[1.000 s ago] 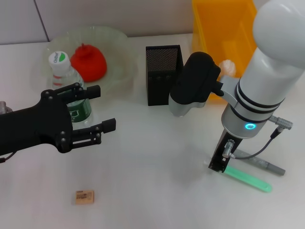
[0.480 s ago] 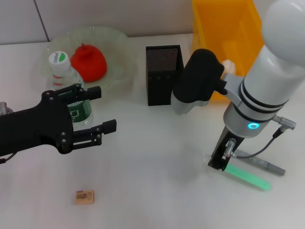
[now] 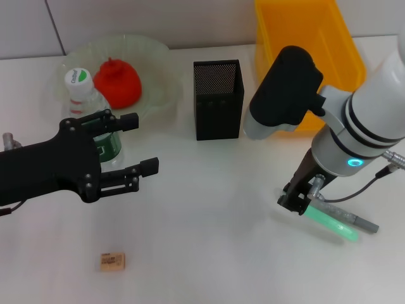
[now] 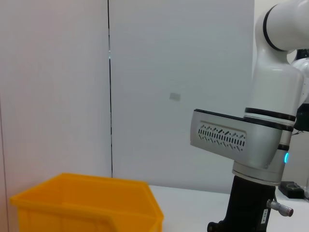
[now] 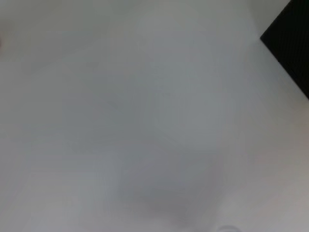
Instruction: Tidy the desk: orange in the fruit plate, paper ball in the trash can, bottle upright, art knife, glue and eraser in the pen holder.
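Observation:
My right gripper (image 3: 295, 201) is low over the table at the right, shut on the left end of the green art knife (image 3: 330, 223). The grey glue stick (image 3: 354, 220) lies just beside the knife. The tan eraser (image 3: 112, 261) lies near the table's front left. The black mesh pen holder (image 3: 218, 99) stands at the middle back. The bottle (image 3: 84, 96) stands upright behind my open, empty left gripper (image 3: 143, 144). The orange (image 3: 119, 82) sits in the glass fruit plate (image 3: 155, 63). The paper ball is hidden.
The yellow trash bin (image 3: 304, 38) stands at the back right, partly behind my right arm; it also shows in the left wrist view (image 4: 87, 203). The right wrist view shows bare white table and a corner of the pen holder (image 5: 292, 34).
My right arm has swung to the right and raised slightly, and the green art knife's left end has moved with the gripper. The left arm has barely moved.

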{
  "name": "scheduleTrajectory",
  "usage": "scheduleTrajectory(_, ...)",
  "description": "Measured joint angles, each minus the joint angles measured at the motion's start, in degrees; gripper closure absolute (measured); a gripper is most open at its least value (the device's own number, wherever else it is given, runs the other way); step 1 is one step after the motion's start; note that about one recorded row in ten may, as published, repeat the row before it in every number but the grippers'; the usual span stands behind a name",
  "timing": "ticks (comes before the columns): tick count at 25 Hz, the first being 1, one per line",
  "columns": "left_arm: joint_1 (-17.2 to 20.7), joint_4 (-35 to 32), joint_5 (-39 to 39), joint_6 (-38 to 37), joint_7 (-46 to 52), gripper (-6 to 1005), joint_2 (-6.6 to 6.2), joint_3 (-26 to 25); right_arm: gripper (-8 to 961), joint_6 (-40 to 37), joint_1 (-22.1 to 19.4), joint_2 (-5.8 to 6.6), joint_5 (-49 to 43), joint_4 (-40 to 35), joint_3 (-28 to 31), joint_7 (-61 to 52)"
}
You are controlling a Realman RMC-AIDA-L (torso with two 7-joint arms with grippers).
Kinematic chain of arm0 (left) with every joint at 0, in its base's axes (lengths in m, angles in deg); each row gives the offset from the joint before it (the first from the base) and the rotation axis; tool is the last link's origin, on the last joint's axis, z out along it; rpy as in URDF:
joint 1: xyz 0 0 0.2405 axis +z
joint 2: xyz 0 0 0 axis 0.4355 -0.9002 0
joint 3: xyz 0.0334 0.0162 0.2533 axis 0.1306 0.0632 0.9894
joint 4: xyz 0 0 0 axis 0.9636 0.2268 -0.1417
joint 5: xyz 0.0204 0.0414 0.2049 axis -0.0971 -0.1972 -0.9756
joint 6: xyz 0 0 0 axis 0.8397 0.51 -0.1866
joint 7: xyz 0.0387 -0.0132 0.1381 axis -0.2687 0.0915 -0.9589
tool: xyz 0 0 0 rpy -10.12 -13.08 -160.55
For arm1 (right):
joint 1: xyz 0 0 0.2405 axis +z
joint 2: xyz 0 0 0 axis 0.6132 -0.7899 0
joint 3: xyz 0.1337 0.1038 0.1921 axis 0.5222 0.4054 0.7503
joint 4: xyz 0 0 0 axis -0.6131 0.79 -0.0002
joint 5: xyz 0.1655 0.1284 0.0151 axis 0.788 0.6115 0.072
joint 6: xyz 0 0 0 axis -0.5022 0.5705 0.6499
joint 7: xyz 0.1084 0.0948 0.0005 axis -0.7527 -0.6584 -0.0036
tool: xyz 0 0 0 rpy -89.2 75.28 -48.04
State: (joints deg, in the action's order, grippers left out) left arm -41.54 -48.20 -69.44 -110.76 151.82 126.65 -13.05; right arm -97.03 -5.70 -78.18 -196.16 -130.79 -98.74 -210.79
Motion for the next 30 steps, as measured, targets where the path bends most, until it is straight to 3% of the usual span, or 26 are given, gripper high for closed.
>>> scheduleTrajectory(8,-0.1,0.1,0.1,0.0,0.4,214,0.09,0.1,784,0.9,-1.1,0.04,-0.1,-1.7,1.8,0.4)
scheduleTrajectory(21,-0.2,0.2,0.2,0.0,0.2,213,0.17,0.3,785,-0.5,3.8,0.2,-1.3,-3.7,2.2,0.0)
scheduleTrajectory(30,-0.5,1.0,0.2,0.0,0.0,213,0.26,0.8,785,1.5,4.9,0.17,-0.9,-5.3,3.3,0.2)
